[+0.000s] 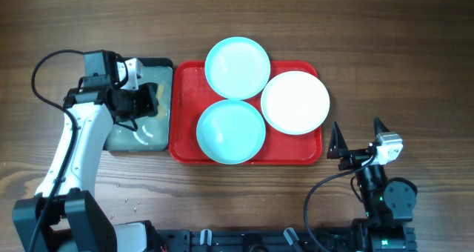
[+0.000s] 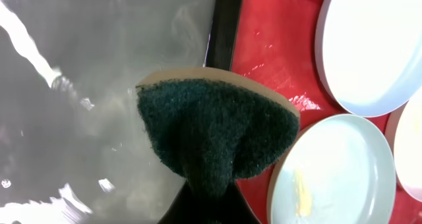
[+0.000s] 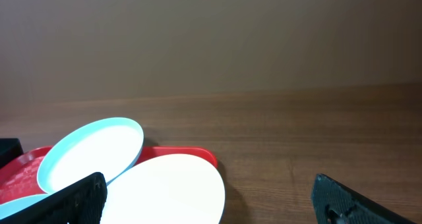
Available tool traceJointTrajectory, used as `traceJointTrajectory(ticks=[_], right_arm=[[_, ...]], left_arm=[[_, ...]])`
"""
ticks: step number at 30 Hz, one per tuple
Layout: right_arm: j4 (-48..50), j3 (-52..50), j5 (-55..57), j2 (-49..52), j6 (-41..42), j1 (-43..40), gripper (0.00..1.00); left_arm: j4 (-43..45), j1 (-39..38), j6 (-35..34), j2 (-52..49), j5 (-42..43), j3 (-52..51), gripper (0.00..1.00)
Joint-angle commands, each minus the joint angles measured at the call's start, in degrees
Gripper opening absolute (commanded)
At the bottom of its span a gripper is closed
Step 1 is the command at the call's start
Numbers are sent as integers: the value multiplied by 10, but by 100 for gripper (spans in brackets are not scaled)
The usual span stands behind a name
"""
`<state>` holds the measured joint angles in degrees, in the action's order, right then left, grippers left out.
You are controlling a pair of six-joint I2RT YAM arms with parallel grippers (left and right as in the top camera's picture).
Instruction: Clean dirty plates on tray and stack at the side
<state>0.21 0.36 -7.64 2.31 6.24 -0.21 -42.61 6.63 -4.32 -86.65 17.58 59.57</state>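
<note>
Left gripper [image 1: 147, 101] clamps sponge [image 2: 217, 135] | right gripper [image 1: 356, 127] gapes idle | risk: unbraced plate [image 1: 230, 131] may skid on tray [image 1: 184, 145] under scrubbing

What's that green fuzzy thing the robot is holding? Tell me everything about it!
It is a sponge. The side we can see is dark green and scratchy-looking, with a thin tan layer showing along its far edge. It looks soft, because it is squeezed and bent into a rounded hump. The left hand pinches it from above. It is over the shiny black tray, right by the rim next to the red tray. Whether it touches the tray underneath cannot be told.
</note>
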Motion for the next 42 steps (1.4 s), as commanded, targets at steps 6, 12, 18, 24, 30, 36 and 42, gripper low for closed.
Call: traceJointTrajectory(ticks=[6,12,18,24,30,36,42], right_arm=[[3,-1,4,-2,6,-3,100],[3,-1,4,-2,6,-3,100],[3,-1,4,-2,6,-3,100],[3,-1,4,-2,6,-3,100],[3,-1,4,-2,6,-3,100],[3,-1,4,-2,6,-3,100],[4,-1,-9,-2,73,-3,100]], left_arm=[[-16,0,-131,6,68,0,5],[-16,0,-131,6,66,0,5],[7,0,-130,6,66,0,4],[23,0,-126,6,64,0,4],[36,-1,-124,6,59,0,4],[-9,-38,-93,10,-42,42,4],[17,-73,-34,35,-239,49,4]])
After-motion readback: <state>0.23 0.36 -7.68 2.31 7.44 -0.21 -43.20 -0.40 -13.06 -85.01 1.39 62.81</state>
